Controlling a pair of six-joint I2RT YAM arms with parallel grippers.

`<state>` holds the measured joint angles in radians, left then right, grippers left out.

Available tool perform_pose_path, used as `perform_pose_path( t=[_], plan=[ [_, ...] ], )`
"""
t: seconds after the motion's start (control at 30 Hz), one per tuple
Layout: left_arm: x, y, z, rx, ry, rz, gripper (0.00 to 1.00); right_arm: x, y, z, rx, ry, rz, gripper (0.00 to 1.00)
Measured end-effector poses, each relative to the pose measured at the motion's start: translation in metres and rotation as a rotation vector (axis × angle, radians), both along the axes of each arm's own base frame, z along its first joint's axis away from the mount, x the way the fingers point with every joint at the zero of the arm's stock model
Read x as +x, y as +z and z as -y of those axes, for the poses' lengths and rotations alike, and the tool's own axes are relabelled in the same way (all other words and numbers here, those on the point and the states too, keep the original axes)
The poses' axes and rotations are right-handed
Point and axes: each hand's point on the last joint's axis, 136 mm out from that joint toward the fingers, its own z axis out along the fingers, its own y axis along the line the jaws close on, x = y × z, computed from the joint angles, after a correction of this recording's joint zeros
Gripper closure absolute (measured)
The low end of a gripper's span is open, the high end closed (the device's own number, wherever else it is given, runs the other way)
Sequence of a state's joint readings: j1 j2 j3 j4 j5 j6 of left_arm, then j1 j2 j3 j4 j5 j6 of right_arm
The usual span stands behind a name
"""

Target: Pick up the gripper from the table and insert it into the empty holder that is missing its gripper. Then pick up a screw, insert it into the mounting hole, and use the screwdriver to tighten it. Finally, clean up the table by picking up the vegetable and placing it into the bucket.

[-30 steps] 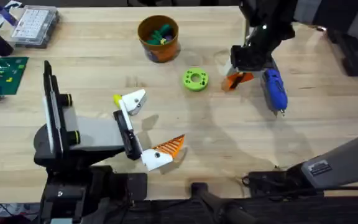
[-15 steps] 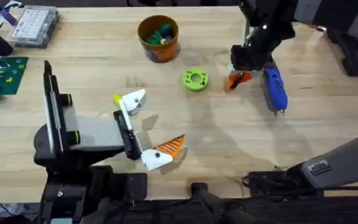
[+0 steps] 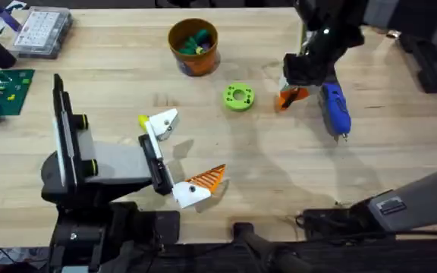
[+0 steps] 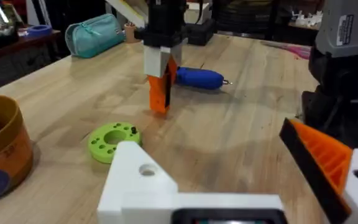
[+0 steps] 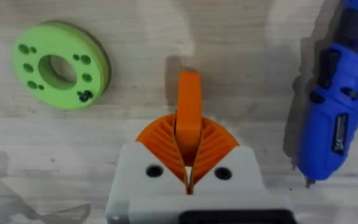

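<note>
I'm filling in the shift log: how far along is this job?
Early. The right hand is shut on the loose orange finger, between the green ring and the blue screwdriver. The white mount with the yellow tab is still bare, so fitting, the screw and tightening remain. The bucket already holds green and blue items; what they are is unclear.

One loose orange gripper, one blue screwdriver, one green ring with holes, one orange-brown bucket; two white mounts on the black bar: one empty holder with one mounting hole, one bearing an orange ribbed finger; one clear parts box and one green board at the far left; two robot arms
</note>
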<state>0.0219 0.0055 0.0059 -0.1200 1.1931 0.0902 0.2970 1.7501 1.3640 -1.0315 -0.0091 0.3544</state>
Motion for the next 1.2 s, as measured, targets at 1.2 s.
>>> perform_pose_path(
  t=[1.2],
  plan=[
    [0.000, 0.000, 0.000, 0.000, 0.000, 0.000, 0.014, 0.011, 0.221, -0.044, 0.429, 0.146, 0.737, 0.991]
  ],
)
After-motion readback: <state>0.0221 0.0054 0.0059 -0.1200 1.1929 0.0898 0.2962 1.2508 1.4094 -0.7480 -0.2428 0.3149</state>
